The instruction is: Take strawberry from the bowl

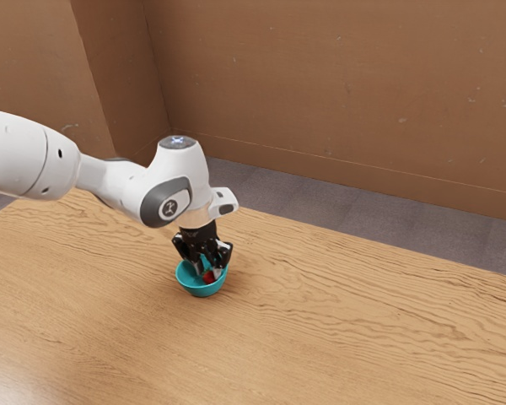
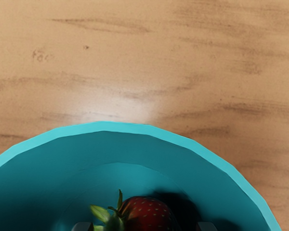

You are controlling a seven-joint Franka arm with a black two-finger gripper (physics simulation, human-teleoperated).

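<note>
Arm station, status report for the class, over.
Gripper open. Strawberry in bowl, between fingertips, not gripped. Bowl wall around it, nothing on top.

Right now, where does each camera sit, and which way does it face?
Exterior view: stands at my arm's side, looking down across the table toward the brown wall; my arm enters from the exterior view's left, ending in the open gripper.
Wrist view: rides on my hand, looking down at the table and into the bowl; two dark fingertips show at its lower edge.
Both share the bowl, the strawberry inside, the table and my fingertips.
</note>
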